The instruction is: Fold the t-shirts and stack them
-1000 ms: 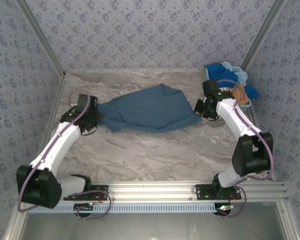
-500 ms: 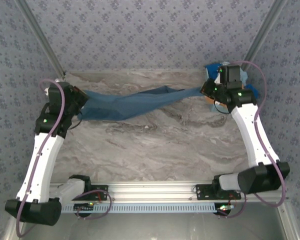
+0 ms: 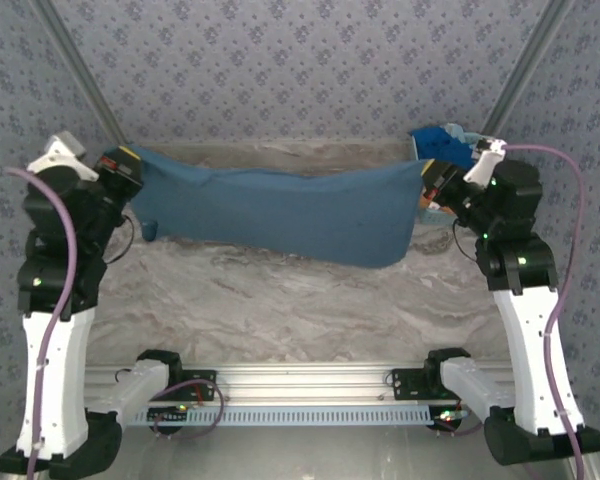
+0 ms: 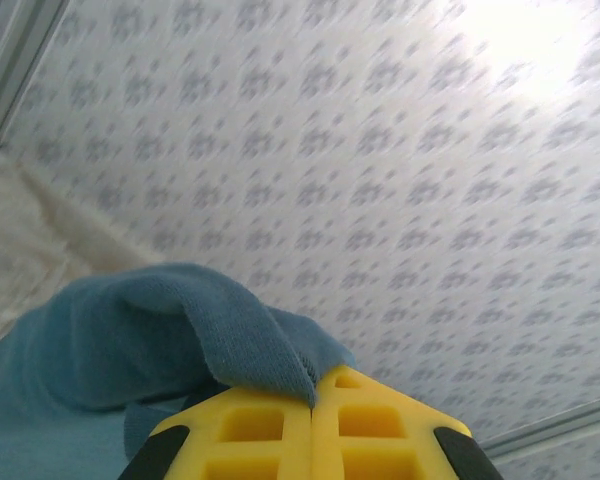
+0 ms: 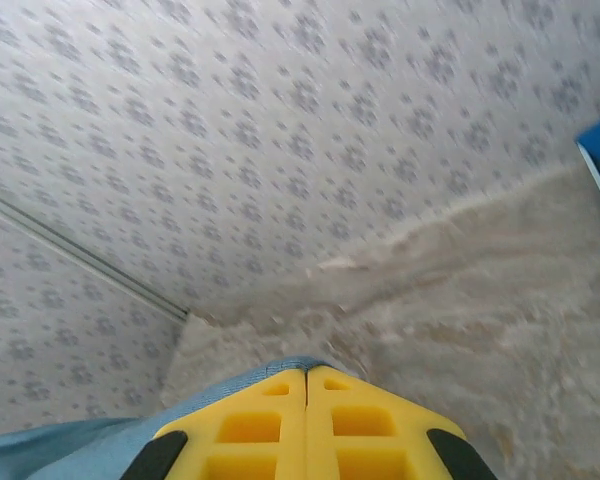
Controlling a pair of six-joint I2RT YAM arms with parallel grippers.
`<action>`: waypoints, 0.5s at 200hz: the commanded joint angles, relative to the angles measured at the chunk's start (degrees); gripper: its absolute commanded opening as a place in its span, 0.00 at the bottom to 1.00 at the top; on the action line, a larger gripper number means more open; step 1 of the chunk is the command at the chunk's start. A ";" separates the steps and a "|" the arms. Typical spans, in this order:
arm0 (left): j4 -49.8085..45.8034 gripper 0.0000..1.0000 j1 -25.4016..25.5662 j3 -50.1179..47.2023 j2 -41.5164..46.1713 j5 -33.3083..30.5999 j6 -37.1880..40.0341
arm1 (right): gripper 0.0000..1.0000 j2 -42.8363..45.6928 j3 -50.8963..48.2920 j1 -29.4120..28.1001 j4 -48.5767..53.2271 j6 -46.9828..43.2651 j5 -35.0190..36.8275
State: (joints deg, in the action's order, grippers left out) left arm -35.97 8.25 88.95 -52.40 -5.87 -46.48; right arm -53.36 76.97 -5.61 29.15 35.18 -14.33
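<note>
Hanging over the back of the table (image 3: 280,310), the slate-blue shirt (image 3: 280,215) is stretched wide between the two raised arms, like washing on a line.

Above the table's left edge, the left gripper (image 3: 130,172) is clamped on the shirt's left end. In its wrist view the yellow fingers (image 4: 250,430) are pressed together, with a fold of blue cloth caught in the seam and bunched over them. A short bit of cloth, maybe a sleeve, dangles just under that grip.

Across the middle of the table the top edge sags a little and the cloth hangs down as a flat sheet, deepest toward the right. I cannot tell if its lower hem touches the table.

Above the table's right side, the right gripper (image 3: 430,180) pinches the shirt's other end. Its fingers (image 5: 365,425) are closed tight too, and a thin strip of blue runs off to one side of them.

At the table's far right corner, behind that gripper, the other shirts (image 3: 442,138) lie in a heap, bright blue on top.
</note>
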 commanded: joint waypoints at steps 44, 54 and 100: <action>0.03 0.00 -0.49 17.50 -12.15 -2.32 0.67 | 0.00 -7.00 8.29 0.92 -8.75 6.98 -2.24; -0.12 0.00 -1.95 18.41 -16.03 -0.40 -0.58 | 0.00 -10.36 8.77 1.03 -10.87 8.39 -3.25; 4.30 0.00 -9.08 28.34 -33.02 10.34 -2.11 | 0.00 -25.36 14.70 2.03 -19.87 11.63 -5.18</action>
State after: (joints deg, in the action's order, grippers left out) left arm -33.87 2.22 111.15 -77.62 -1.61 -47.88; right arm -73.03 88.20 -4.82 15.20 43.66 -17.52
